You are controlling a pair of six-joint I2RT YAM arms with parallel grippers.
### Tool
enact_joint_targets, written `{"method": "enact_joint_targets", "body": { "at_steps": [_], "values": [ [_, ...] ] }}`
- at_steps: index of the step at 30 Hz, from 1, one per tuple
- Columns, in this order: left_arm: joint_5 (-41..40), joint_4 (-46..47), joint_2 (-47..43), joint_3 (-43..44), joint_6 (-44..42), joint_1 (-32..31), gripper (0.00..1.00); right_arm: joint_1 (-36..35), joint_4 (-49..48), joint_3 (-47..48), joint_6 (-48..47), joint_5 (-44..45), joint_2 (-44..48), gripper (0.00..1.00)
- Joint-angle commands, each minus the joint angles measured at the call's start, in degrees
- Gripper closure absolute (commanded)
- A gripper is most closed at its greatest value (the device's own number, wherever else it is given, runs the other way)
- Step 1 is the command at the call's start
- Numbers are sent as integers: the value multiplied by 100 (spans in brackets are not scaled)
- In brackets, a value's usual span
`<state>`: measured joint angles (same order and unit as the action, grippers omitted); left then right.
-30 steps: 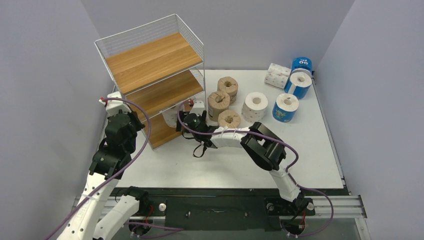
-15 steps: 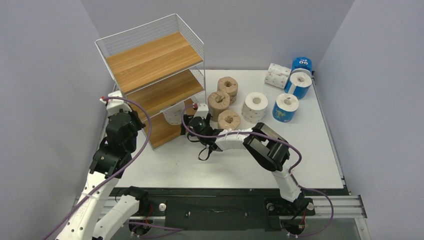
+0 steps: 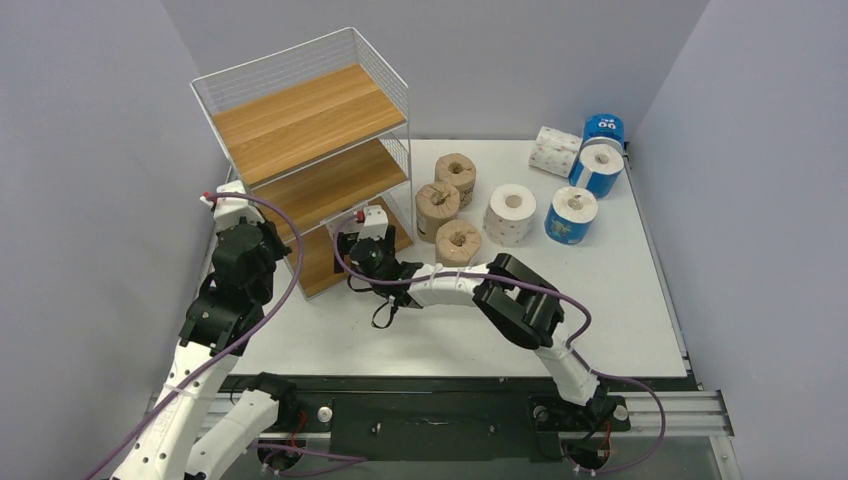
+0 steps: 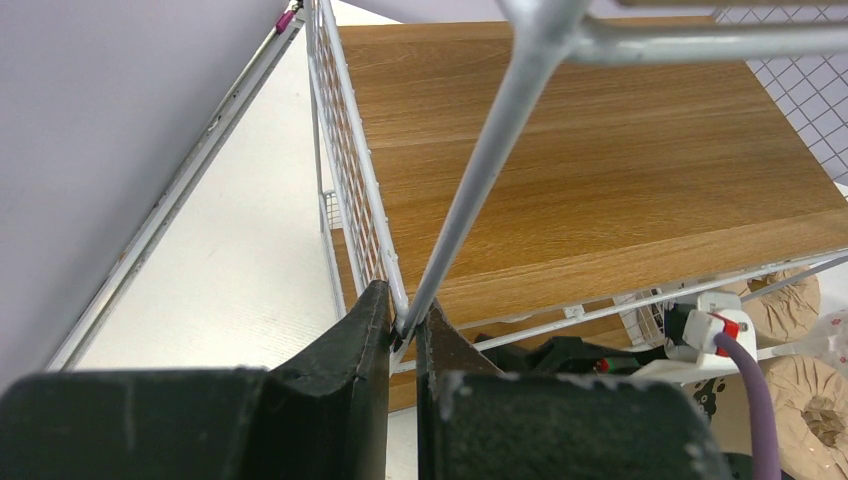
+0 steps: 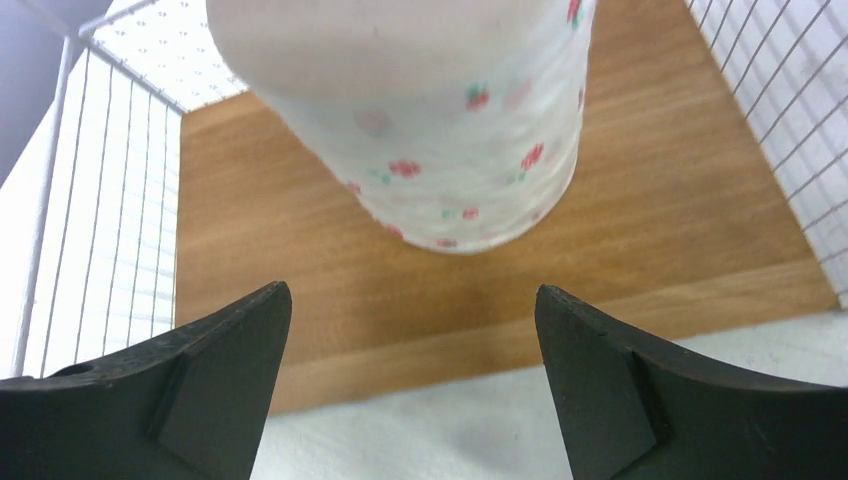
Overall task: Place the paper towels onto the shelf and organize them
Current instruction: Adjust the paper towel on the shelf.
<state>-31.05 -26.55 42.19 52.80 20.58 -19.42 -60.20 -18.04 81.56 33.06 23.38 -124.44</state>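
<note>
My right gripper: fingers wide apart, gripping nothing. The flowered white roll stands on end on the lowest board of the shelf, dead ahead, just past the fingertips and centred between them. My left gripper is clamped on a shelf post.

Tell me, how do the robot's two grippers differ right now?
The left gripper is shut, pinching a wire post of the shelf; the right gripper stands wide open, holding nothing. The left touches the shelf; the right touches nothing, with a flowered white roll just ahead on the shelf's lowest board. Both are black.
</note>
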Motion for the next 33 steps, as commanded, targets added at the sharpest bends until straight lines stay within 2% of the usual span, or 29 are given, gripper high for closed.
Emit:
{"method": "enact_joint_targets", "body": {
  "at_steps": [1,13,28,33],
  "values": [
    [894,-167,68,112,833,-132,100,-17,236,597,-224,600,-325,12],
    [979,-186,94,139,915,-149,100,137,1078,1743,-217,1348,-1040,12],
    [962,-111,243,176,911,-167,100,758,1438,2180,89,755,-1177,11],
    [923,-78,256,140,900,-167,100,898,1403,2057,242,500,-1073,11]
  ]
}}
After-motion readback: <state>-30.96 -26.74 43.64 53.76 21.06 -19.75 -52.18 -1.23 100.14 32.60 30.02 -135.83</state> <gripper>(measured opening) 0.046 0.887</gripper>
